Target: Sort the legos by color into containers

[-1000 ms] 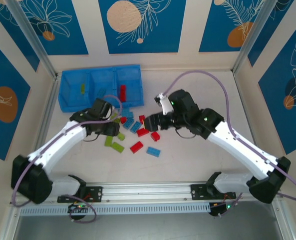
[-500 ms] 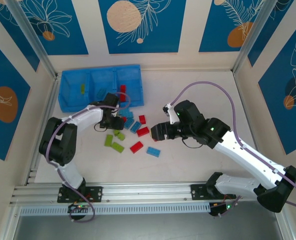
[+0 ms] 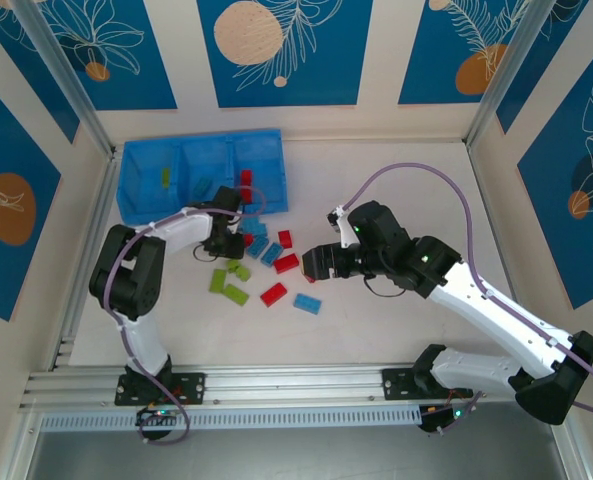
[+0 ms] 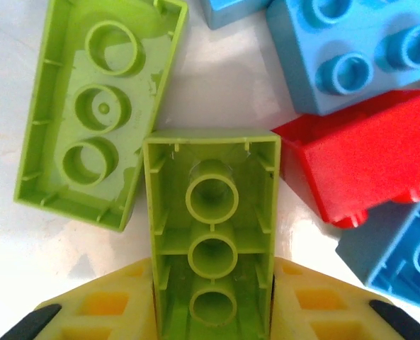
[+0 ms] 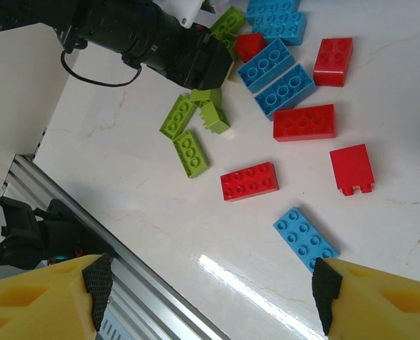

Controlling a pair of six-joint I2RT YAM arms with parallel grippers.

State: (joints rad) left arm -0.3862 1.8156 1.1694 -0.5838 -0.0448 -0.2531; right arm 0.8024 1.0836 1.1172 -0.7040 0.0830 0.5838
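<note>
Your left pincer (image 4: 211,283) is clamped on a lime brick (image 4: 211,205), hollow side up. A second lime brick (image 4: 96,113) sits tight against its left corner, and a red brick (image 4: 358,159) crowds its right. Your right pincer (image 5: 210,297) hangs wide apart and empty above scattered legos (image 5: 248,181) on the tabletop (image 5: 160,234). The blue tray (image 3: 136,205) lies beyond the pile.

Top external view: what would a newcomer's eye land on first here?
Probably the legos, lime green, light blue and red, scattered in the middle, just in front of the bright-blue tray at the far left. Next, in the left wrist view, the left gripper is shut on a lime green brick, hollow underside to the camera. The right gripper hangs open by the scatter's right edge.
</note>
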